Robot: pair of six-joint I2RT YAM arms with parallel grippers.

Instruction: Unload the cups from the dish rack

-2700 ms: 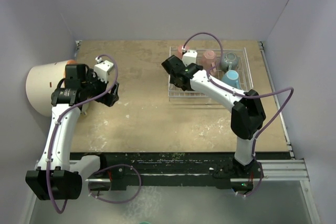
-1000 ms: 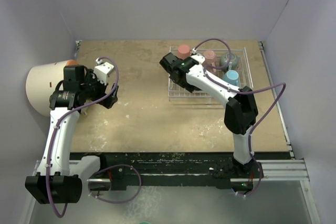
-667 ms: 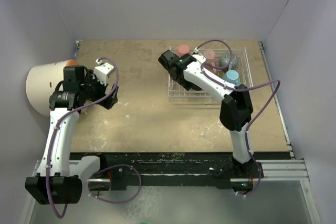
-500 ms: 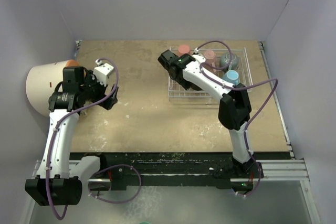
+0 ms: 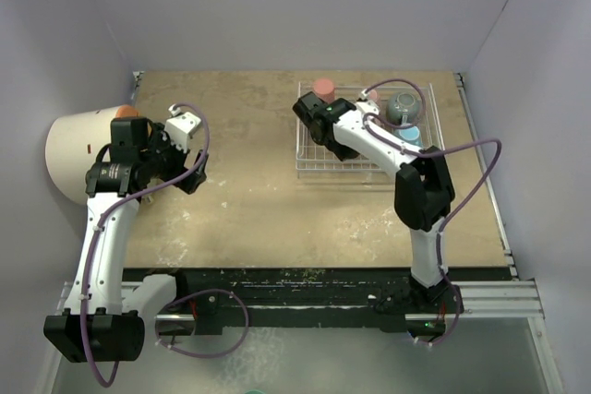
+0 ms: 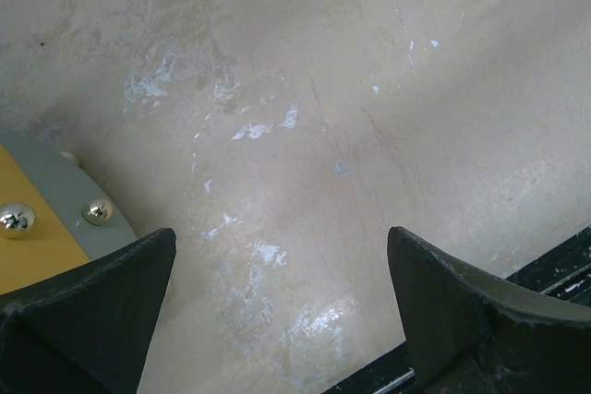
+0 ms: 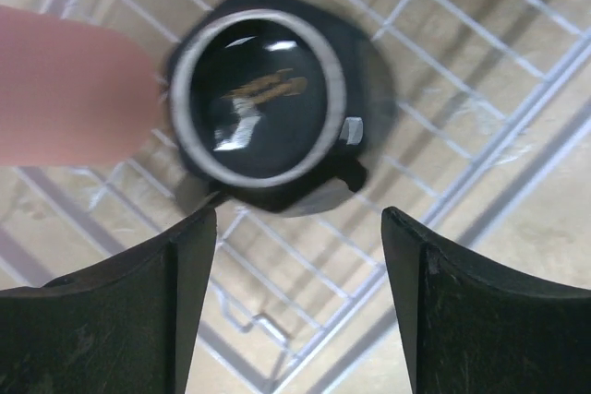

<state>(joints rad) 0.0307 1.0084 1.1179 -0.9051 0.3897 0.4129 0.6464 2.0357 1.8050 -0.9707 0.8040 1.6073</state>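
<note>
Right, w/ our right claw (image 7: 297,217) wide & empty just short of the black mug (image 7: 259,99) in the rack (image 7: 480,163), we shd centre first, then close w/o bumping the pink cup (image 7: 65,89) beside it.

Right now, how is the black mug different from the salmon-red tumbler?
The black mug is glossy black; the salmon-red tumbler is pinkish red. The black mug sits under the right gripper; the salmon-red tumbler stands beside it, in a corner of the dish rack. Both are inside it.
</note>
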